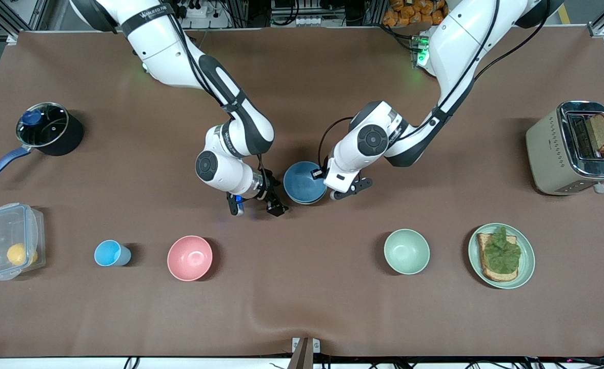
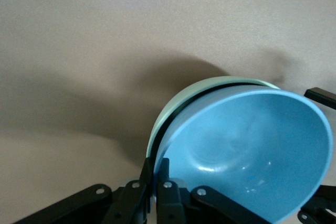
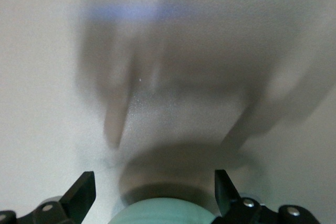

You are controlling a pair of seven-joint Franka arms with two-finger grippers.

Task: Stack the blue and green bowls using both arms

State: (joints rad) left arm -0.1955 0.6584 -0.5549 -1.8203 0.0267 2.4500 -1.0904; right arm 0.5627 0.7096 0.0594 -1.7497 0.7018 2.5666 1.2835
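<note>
The blue bowl (image 1: 303,182) sits nested in the green bowl in the middle of the table. In the left wrist view the green bowl (image 2: 176,109) shows as a pale rim around the blue bowl (image 2: 247,156). My left gripper (image 1: 318,175) is shut on the blue bowl's rim on the side toward the left arm's end, its fingers (image 2: 156,176) pinching the edge. My right gripper (image 1: 256,204) is open and empty, beside the bowls toward the right arm's end. In the right wrist view the green bowl (image 3: 163,212) lies low between the spread fingers of the right gripper (image 3: 153,190), untouched.
Nearer the front camera stand a light-blue cup (image 1: 109,253), a pink bowl (image 1: 189,258), a mint-green bowl (image 1: 406,251) and a plate with toast (image 1: 525,266). A toaster (image 1: 550,148), a pot (image 1: 68,141) and a clear container (image 1: 9,225) stand at the table's ends.
</note>
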